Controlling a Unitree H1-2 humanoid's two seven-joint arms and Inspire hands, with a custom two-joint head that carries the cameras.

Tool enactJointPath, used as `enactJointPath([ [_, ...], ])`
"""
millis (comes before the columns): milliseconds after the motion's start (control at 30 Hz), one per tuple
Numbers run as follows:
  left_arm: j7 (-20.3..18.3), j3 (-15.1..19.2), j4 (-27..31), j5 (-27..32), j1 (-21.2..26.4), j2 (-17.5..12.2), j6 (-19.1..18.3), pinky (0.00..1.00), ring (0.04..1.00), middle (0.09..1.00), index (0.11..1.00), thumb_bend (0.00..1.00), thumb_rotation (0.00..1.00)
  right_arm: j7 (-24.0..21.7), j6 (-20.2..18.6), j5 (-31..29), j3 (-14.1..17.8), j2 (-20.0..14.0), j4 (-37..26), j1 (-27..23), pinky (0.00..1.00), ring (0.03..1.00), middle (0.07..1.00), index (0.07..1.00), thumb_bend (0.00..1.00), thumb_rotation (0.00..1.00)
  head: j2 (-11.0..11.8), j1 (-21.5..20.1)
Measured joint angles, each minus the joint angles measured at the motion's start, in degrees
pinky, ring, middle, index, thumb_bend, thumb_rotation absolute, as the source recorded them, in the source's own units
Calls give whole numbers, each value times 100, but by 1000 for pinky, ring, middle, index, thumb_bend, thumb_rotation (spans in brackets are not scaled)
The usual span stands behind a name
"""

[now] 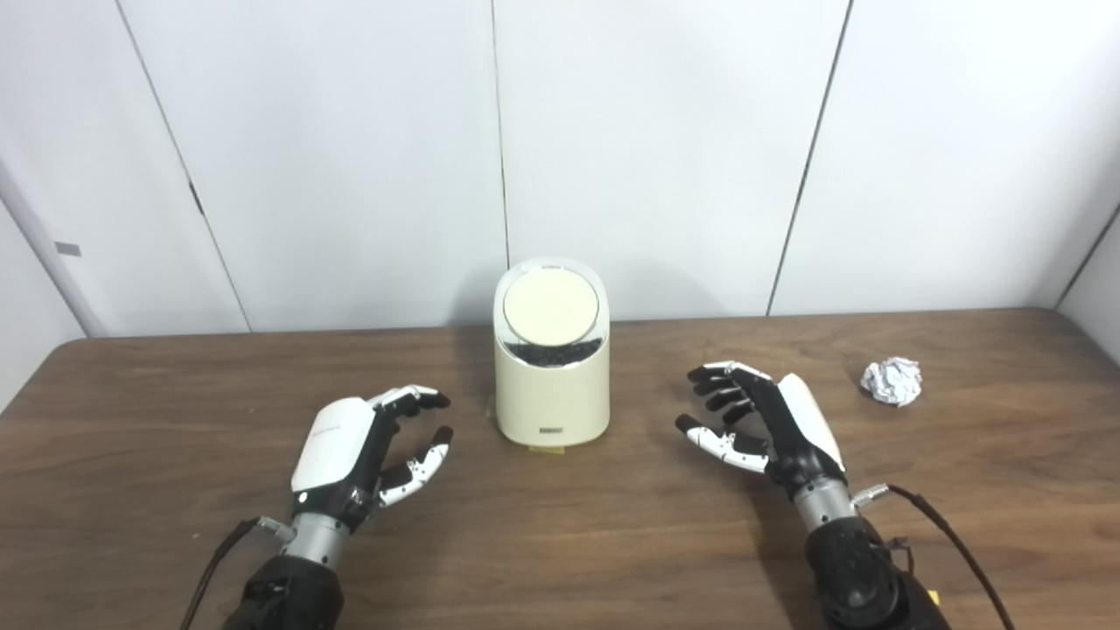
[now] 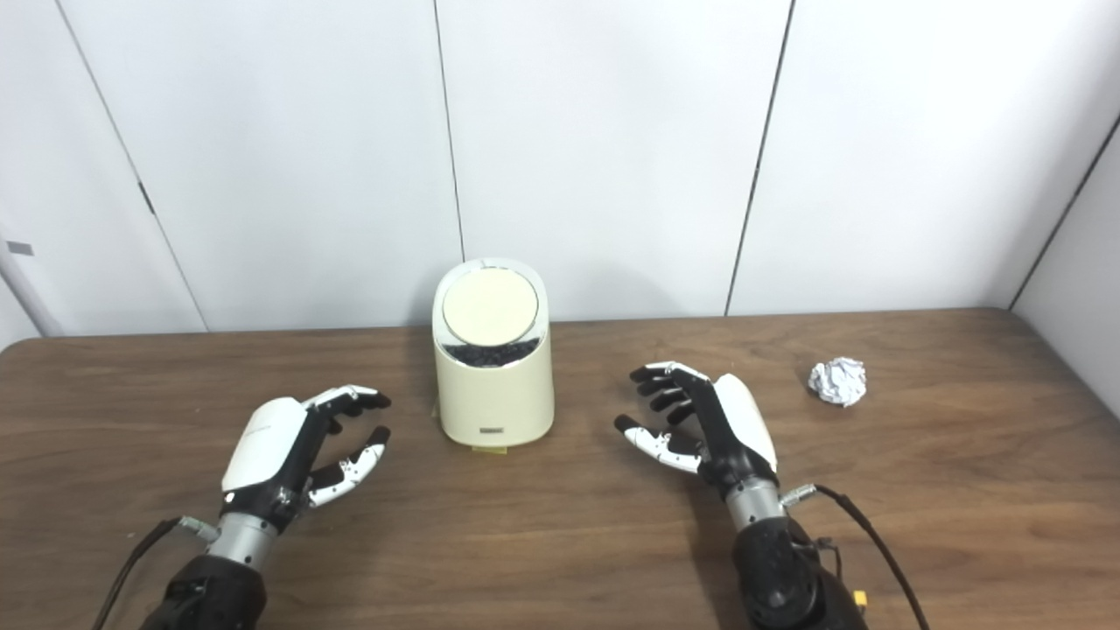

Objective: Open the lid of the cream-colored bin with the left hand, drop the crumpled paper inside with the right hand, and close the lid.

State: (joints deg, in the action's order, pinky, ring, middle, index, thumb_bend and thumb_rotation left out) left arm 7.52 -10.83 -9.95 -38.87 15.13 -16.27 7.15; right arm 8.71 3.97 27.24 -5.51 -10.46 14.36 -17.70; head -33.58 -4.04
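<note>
Left hand (image 1: 350, 455), right hand (image 1: 774, 420) resting empty, fingers spreading; bin (image 1: 551, 367) lid (image 1: 551, 304) sitting closed; crumpled paper (image 1: 892, 381) lying right; views matching.

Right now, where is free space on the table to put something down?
Bare wood lies left of the left hand, along the front edge between both arms, and right of the paper ball. The tightest spots are the gaps between the bin and each hand, left or right.

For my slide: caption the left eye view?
Open robot hands, left and right, flank the closed bin; paper lies right.
</note>
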Motion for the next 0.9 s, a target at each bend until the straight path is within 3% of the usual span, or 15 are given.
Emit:
enactJointPath([
  [200,-58,-6,-1,-3,8,-5,-1,621,721,733,728,287,439,16,11,1,0,0,35,-16,516,613,662,675,302,306,9,0],
  [567,-61,31,0,38,8,7,0,613,718,737,731,311,380,15,7,-8,0,0,14,-16,513,611,660,676,306,297,-17,0],
  [733,-95,112,61,54,8,52,-140,613,728,747,744,330,463,15,8,-5,-4,1,15,-16,517,614,663,678,311,301,-18,-9],
  [800,-166,136,132,86,5,51,-198,599,722,749,747,401,543,15,7,-5,-4,0,15,-16,512,611,660,677,310,303,-26,-26],
  [900,-413,264,496,328,9,74,-462,540,682,749,765,651,708,15,6,0,-7,3,15,-18,503,606,658,678,308,293,-26,-26],
])
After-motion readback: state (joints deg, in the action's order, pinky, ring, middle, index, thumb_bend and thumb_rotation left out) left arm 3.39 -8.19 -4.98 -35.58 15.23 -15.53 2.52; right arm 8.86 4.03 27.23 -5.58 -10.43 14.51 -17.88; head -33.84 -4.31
